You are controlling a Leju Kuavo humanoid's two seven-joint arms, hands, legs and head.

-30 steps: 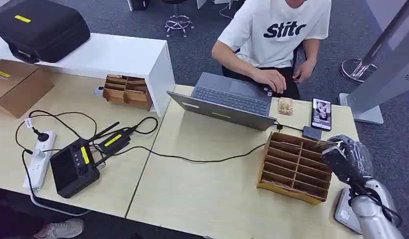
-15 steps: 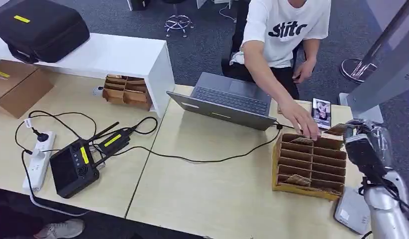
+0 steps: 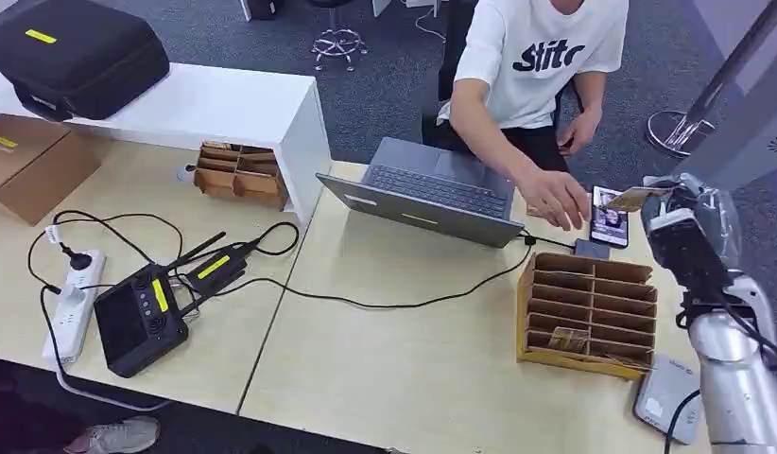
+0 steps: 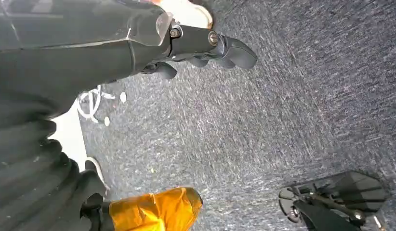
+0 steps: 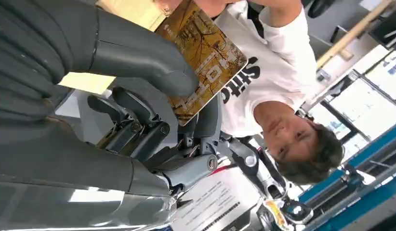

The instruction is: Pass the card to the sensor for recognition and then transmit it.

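Observation:
My right hand (image 3: 685, 238) is raised over the table's far right corner and pinches a brown patterned card (image 3: 634, 199) that sticks out toward the person. In the right wrist view the thick thumb (image 5: 138, 57) presses the card (image 5: 205, 57) against the darker fingers. The grey sensor pad (image 3: 668, 399) lies flat at the table's near right corner, below and nearer than the hand. The left hand (image 4: 205, 45) hangs by my side over grey carpet, holding nothing.
A cardboard slotted organizer (image 3: 576, 365) stands left of my right arm, with another card (image 3: 564, 339) in a near slot. The person's hand (image 3: 555, 200) hovers by a phone (image 3: 610, 216). A laptop (image 3: 432, 194) and a cable (image 3: 385, 303) lie mid-table.
My right hand has lifted from the organizer and moved farther away, carrying the card. The person's hand reached to the organizer, which slid right, then drew back toward the phone.

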